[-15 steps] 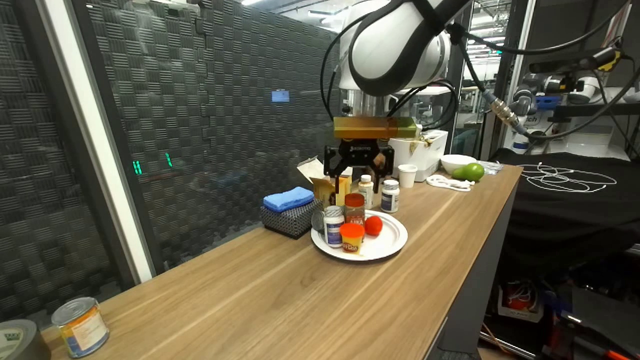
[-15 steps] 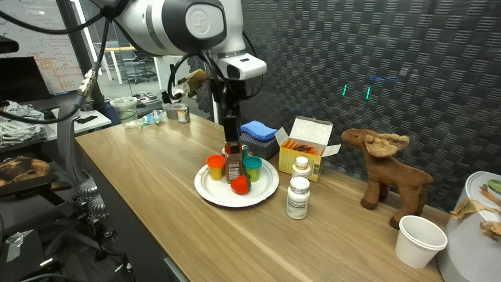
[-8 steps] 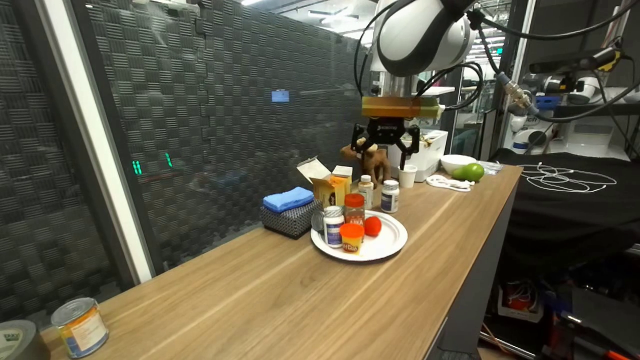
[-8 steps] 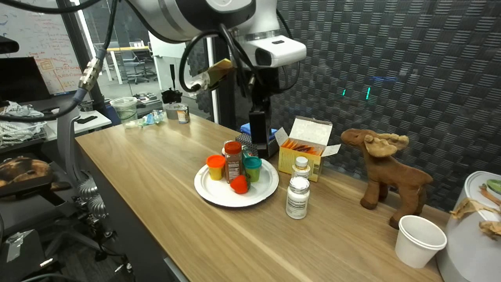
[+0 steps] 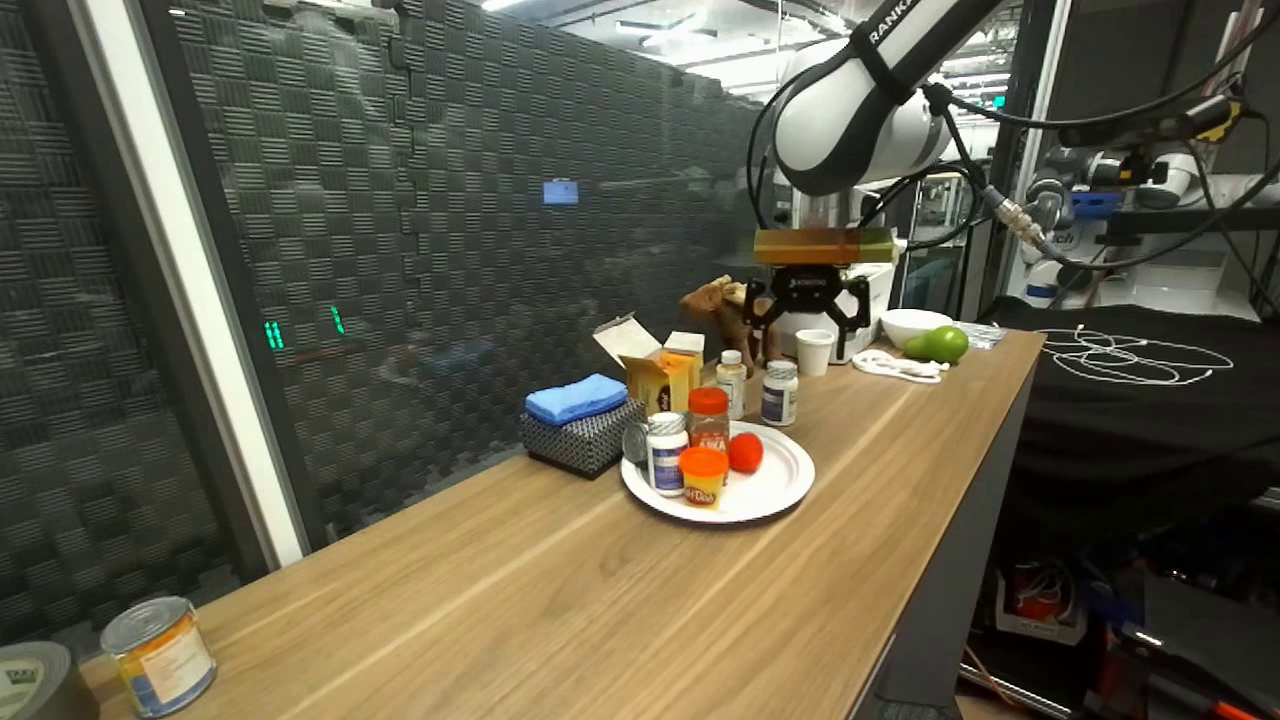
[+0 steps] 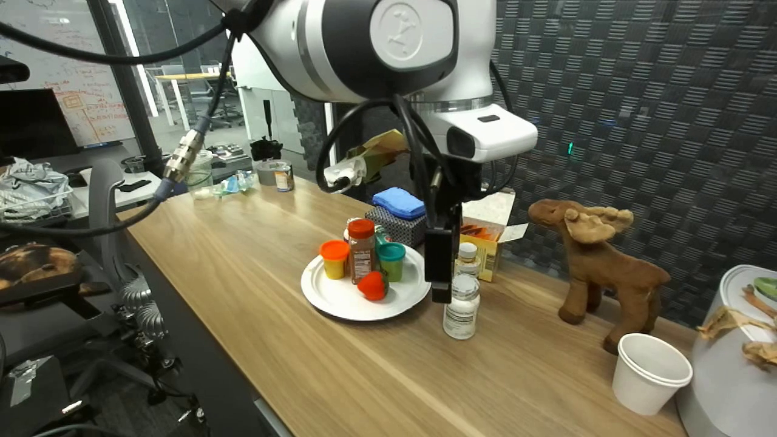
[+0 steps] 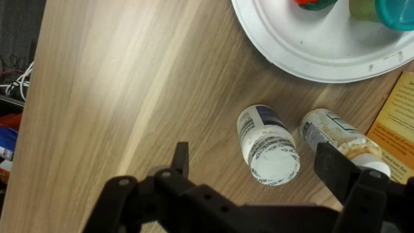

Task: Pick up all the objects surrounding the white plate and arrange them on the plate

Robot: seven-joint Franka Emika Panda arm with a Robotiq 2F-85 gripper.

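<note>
My gripper (image 7: 252, 147) is open and empty above the table. Its fingers stand on either side of a white bottle (image 7: 263, 129) with a printed seal on its cap, apart from it. This bottle stands beside the plate (image 6: 340, 302) in both exterior views (image 5: 780, 400). A second, stained white-capped bottle (image 7: 343, 129) stands close by; the right finger partly covers it. On the white plate are an orange tub (image 6: 334, 261), a green tub (image 6: 392, 264), a red-orange ball (image 6: 372, 286), a red-capped spice bottle (image 6: 362, 255) and a white purple-labelled bottle (image 5: 668, 460).
A yellow open box (image 5: 665, 380) stands right behind the second bottle. A blue cloth (image 5: 577, 398) lies on a dark box. A toy moose (image 6: 601, 261) and white paper cups (image 6: 651, 376) stand further along. A tin can (image 5: 160, 655) stands at the far end.
My gripper has moved away from above the spice bottle on the plate, over to the white bottles beside it, and come lower in the last half second. It stays open.
</note>
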